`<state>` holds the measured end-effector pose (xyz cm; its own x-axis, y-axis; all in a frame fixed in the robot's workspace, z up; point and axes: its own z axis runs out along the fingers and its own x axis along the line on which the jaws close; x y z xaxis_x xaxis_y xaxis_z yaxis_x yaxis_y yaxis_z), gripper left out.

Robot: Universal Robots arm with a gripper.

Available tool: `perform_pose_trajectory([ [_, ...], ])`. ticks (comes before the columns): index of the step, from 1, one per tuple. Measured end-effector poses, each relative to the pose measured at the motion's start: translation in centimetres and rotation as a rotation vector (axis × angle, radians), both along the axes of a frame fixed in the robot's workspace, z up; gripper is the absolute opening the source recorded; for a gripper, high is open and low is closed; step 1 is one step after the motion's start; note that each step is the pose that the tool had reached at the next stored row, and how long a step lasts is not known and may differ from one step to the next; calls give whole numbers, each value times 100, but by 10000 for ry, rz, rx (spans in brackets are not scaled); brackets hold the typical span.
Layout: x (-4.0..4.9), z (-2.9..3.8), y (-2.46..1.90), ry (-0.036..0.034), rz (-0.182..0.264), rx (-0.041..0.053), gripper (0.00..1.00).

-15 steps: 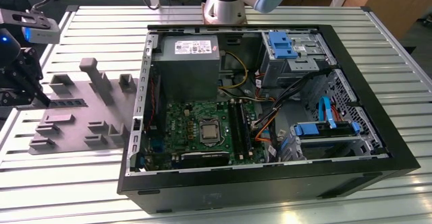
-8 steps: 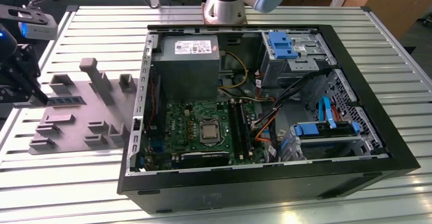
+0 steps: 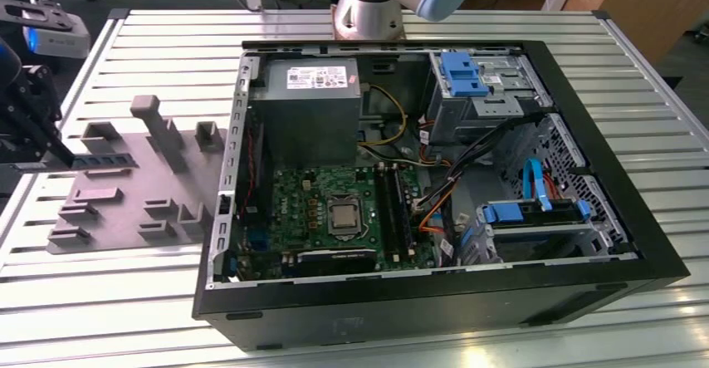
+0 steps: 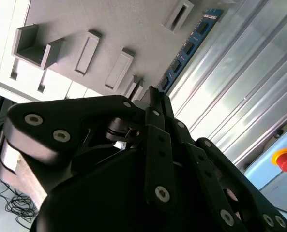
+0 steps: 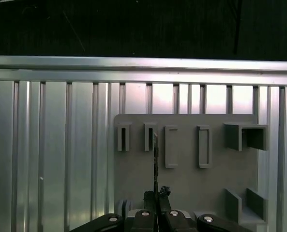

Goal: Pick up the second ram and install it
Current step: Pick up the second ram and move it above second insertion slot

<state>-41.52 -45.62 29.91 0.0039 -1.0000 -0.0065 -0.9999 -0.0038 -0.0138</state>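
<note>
Held the second ram [image 4: 188, 48], a long thin dark blue-green circuit-board stick with black chips, clamped by one end in the black metal gripper [image 4: 151, 93]. Hung over the grey plastic holder tray [image 3: 122, 181], at nine o'clock of the open black computer case [image 3: 443, 301] in the exterior view.

We can read no text or number anywhere. A white label [image 3: 314, 77] on the power supply [image 3: 305, 115] carries print, yet we cannot make out its words.
</note>
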Motion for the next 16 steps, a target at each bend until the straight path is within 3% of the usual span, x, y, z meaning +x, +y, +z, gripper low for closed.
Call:
perform_pose_trajectory([
  [16,-5,177,4,-30,0,0,14],
])
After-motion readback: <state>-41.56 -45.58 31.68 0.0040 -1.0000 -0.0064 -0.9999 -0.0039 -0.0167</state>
